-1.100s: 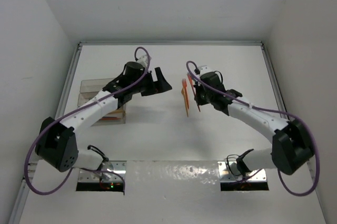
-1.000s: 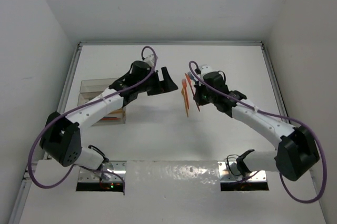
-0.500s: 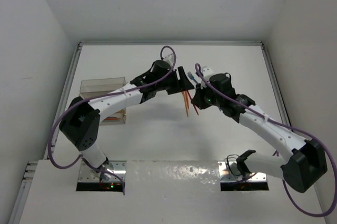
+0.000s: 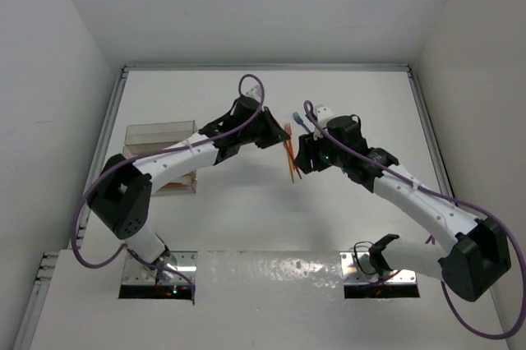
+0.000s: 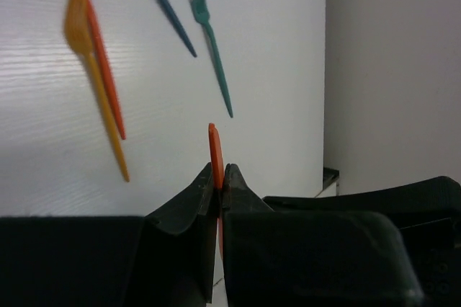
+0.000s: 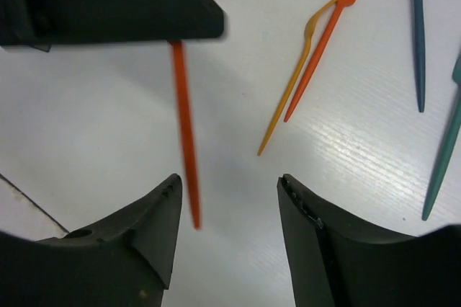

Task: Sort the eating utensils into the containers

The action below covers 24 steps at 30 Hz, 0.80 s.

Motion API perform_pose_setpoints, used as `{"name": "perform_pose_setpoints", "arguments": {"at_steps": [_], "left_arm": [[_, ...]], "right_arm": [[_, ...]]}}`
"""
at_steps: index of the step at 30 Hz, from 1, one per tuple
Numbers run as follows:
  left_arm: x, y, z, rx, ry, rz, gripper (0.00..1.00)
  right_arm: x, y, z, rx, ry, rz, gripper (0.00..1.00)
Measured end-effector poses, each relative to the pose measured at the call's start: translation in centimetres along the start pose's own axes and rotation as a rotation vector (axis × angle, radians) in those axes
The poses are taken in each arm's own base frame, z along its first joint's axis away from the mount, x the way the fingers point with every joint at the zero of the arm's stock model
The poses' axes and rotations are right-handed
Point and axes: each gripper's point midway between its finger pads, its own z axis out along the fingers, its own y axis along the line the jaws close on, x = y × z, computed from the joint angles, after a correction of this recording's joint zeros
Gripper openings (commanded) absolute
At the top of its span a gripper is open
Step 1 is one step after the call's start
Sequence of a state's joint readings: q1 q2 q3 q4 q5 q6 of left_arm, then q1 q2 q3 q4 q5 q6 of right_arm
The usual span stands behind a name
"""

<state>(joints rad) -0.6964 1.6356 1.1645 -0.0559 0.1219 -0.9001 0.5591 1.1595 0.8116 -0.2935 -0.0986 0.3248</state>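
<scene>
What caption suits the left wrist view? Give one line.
Left gripper shut on an orange utensil, forks lying on the table.

my left gripper [image 5: 219, 177] is pinched tight on an orange utensil [image 5: 214, 141]; my right gripper [image 6: 229, 199] faces it, fingers parted, mid-worktop.

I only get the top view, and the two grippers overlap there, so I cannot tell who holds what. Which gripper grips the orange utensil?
Observer: The left gripper is shut on the orange utensil; its end pokes out of the grip.
Operator: Is the right one touching it?
Observer: Apparently not: the right gripper is open, with the utensil hanging in its gap.
Operator: Anything underneath?
Observer: Four forks lie there: a yellow fork crossing an orange fork, a blue fork, a teal fork.
</scene>
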Motion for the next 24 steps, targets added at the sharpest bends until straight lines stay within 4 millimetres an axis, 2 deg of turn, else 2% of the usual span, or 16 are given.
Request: {"name": "perform_pose_setpoints", "arguments": {"at_steps": [3,5,7,9,12,15,18,21,24], "left_arm": [[-2.5,3.2,-2.2,-0.066,-0.068,-0.086,0.0],[-5.2,6.6,-4.6,-0.126,-0.145,-0.171,0.0],[-8.4,10.6,-7.7,-0.203,-0.255,-0.264,0.0],[-11.9,15.0,-11.6,-0.286,-0.394,-0.363,0.0],[-14.9,20.2,-17.3,-0.391,-0.566,-0.476,0.0],[-15.8,24.5,-21.3,-0.483,-0.668,-0.562,0.0],[-15.3,28.3,-23.5,-0.565,-0.708,-0.631,0.0],[-13.9,30.7,-24.0,-0.623,-0.697,-0.679,0.04],[-12.9,31.9,-23.5,-0.653,-0.671,-0.7,0.12]], "right_arm": [[0.1,-0.3,0.1,0.015,0.002,-0.003,0.59],[0.2,-0.5,0.2,0.025,0.006,-0.003,0.6],[0.3,-0.7,0.3,0.033,0.011,-0.003,0.61],[0.4,-0.8,0.4,0.042,0.015,-0.002,0.62],[0.4,-0.9,0.5,0.045,0.017,-0.002,0.62],[0.5,-1.0,0.6,0.049,0.019,-0.001,0.62],[0.7,-1.1,0.7,0.053,0.027,-0.001,0.62],[0.8,-1.1,0.9,0.054,0.033,0.0,0.62],[1.0,-1.2,1.0,0.056,0.041,0.001,0.63]]}}
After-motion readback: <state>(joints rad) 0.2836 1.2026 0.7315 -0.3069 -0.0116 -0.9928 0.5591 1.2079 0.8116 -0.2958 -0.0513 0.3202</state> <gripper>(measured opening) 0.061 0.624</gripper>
